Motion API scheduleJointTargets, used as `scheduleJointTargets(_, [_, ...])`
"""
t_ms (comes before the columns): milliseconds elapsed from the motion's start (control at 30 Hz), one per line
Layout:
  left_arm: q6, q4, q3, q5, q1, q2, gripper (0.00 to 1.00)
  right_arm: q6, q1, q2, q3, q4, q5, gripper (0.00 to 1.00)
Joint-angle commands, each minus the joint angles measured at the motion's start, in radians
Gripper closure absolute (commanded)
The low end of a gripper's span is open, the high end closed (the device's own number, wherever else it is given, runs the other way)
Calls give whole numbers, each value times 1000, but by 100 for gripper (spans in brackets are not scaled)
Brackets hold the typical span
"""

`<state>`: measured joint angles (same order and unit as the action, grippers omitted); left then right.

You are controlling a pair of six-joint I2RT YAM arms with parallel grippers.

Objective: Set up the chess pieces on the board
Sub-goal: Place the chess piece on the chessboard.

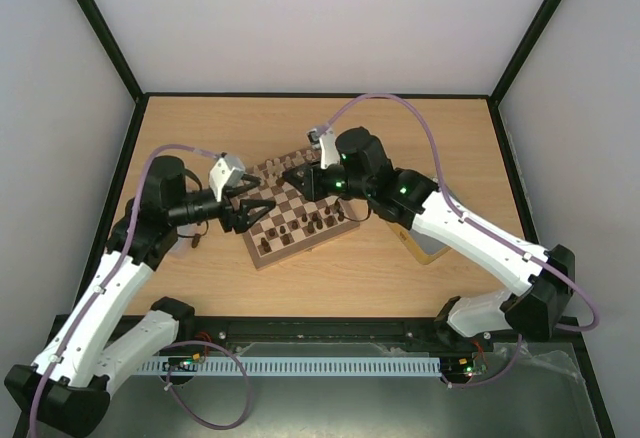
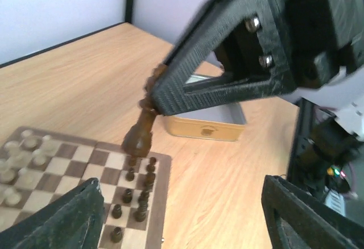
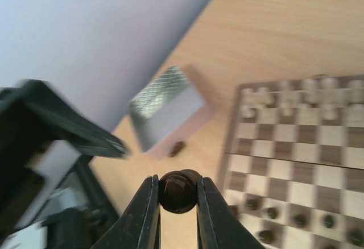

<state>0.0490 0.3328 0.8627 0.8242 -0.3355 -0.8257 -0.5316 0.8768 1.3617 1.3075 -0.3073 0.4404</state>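
The board [image 3: 296,172] lies flat on a wood-grain table [image 1: 440,138]. It is a matte wooden square of tan and dark brown checks with a brown border. Turned cream pieces [image 3: 296,96] crowd 1 edge and small dark brown pieces [image 3: 296,220] line the opposite edge.

The right gripper [image 3: 178,191] has its 2 black ribbed fingers clamped on the rounded head of a tall dark brown piece [image 2: 142,131]. This glossy turned piece hangs above the board's dark-piece side. Its long axis is close to upright, with the base pointing down.

The left gripper [image 1: 250,213] is over the board's near-left edge with its jaws spread wide and nothing between them.

A silver tin [image 3: 165,108] with a cross-hatched sheen sits off the board, with 1 dark piece [image 3: 177,148] lying beside it. A gold-sided tin [image 2: 205,125] carries a small emblem too blurred to read.
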Motion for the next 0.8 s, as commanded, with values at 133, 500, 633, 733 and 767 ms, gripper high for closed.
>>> scheduleJointTargets(133, [-238,-84,-37,-662,0,69,11,96,9,-4,-161,63,-413,98])
scheduleJointTargets(500, [-357,-28,-134,-1127,13,120,8,105,106,114,-242,105,-540,98])
scheduleJointTargets(633, [-344,-33,-144,-1132,22,132,8,100,136,153,-245,103,-555,98])
scheduleJointTargets(733, [-338,-31,-149,-1137,29,135,8,93,151,171,-249,97,-550,98])
scheduleJointTargets(767, [-338,-31,-151,-1139,31,135,8,93,156,177,-249,93,-548,98])
